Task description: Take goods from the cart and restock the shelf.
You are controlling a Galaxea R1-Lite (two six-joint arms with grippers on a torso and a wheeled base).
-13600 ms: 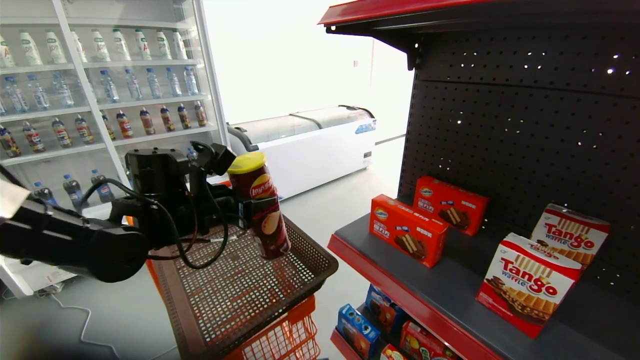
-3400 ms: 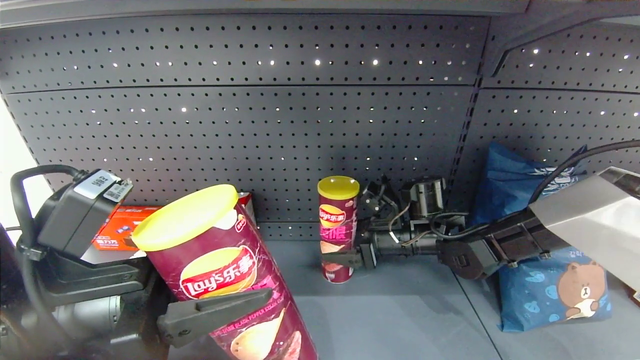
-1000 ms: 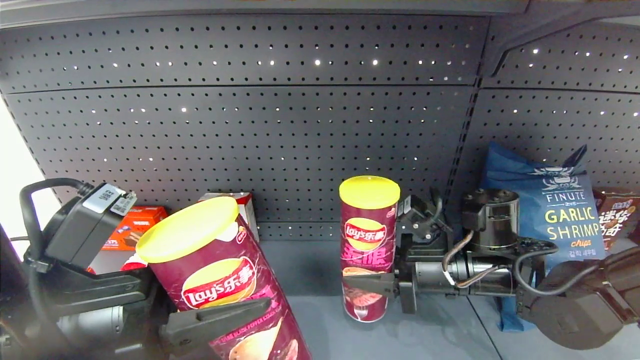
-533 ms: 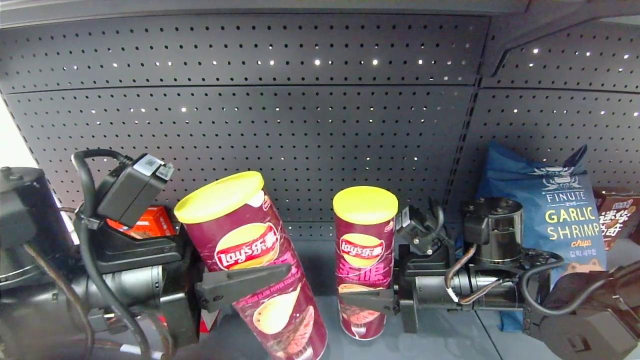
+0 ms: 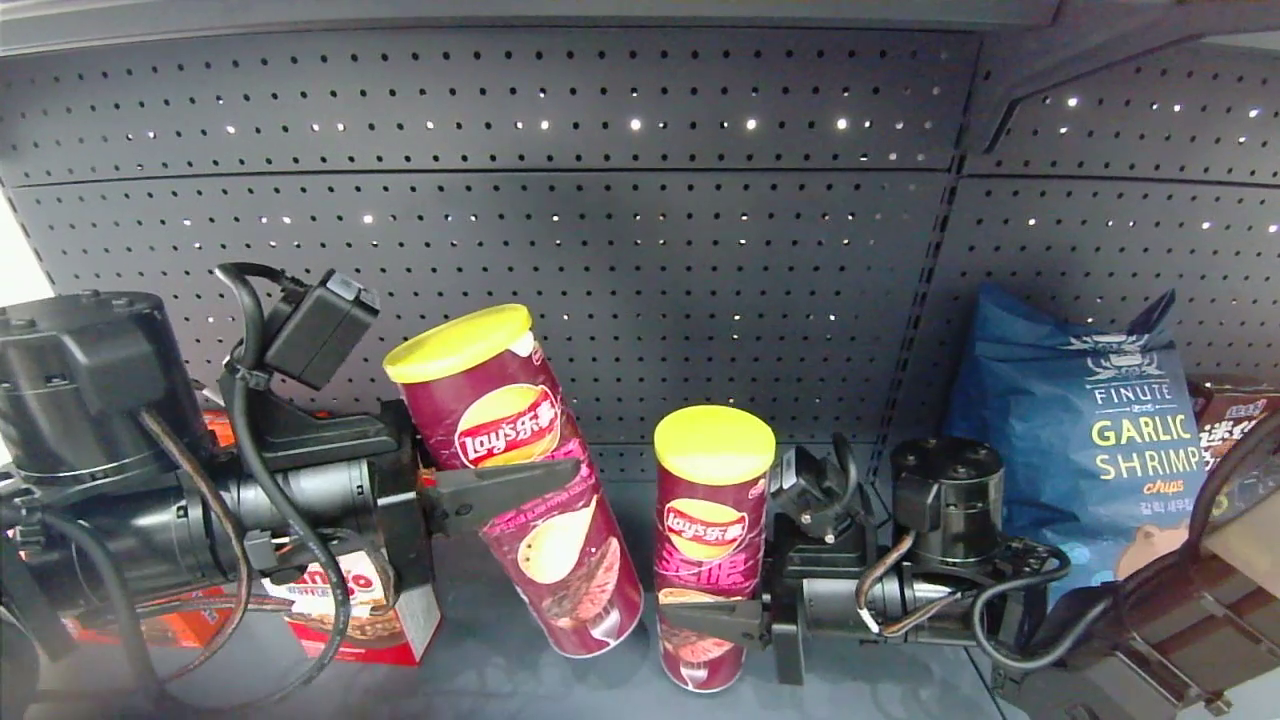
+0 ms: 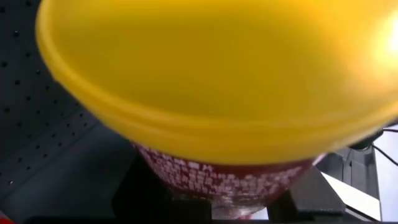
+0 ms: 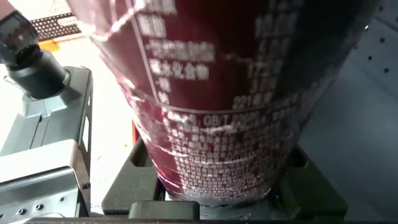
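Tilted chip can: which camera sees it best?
Head view: the tilted chip can shows lid to base, in the left pincer. Left wrist view: mostly its yellow lid. Right wrist view: the upright can instead.

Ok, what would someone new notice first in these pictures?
Two maroon, yellow-lidded cans stand out at the dark pegboard shelf: the left gripper grips the tilted chip can, and beside it the right gripper grips the upright chip can. A blue snack bag stands farther right.
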